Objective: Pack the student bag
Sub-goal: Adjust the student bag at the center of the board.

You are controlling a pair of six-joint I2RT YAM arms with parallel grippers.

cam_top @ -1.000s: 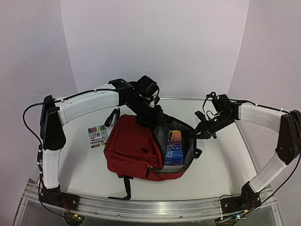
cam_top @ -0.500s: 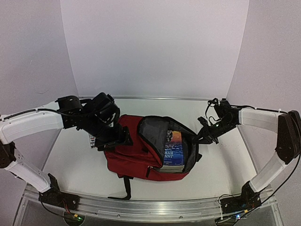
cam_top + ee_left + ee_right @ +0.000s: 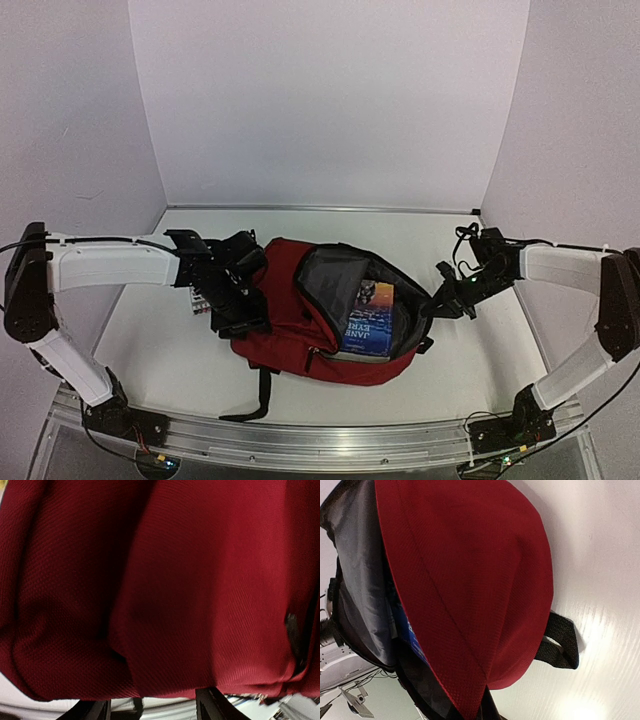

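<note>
**A:** Where is the student bag (image 3: 285,340) sitting?

**B:** It is lying in the lower centre of the top view, on the white table (image 3: 470,365). Its mouth is gaping toward the right of the frame and its grey lining (image 3: 335,272) is showing.

**A:** Is anything lying inside?

**B:** A blue-covered book (image 3: 368,320) is lying in the opening, with its title facing the camera upside down. A black strap (image 3: 262,392) is trailing from the bag toward the bottom edge of the frame.

**A:** What is the left gripper (image 3: 243,312) doing?

**B:** It is pressing up against the bag's left side. In the left wrist view its fingers (image 3: 214,707) are standing spread apart at the bottom edge, and red fabric is filling nearly the whole frame above them.

**A:** And the right gripper (image 3: 447,290)?

**B:** It is touching the rim of the opening at centre right of the top view. It is shut, though its fingers are hardly showing in the right wrist view. That view is showing the red flap and a black webbing loop (image 3: 562,642) at lower right.
</note>
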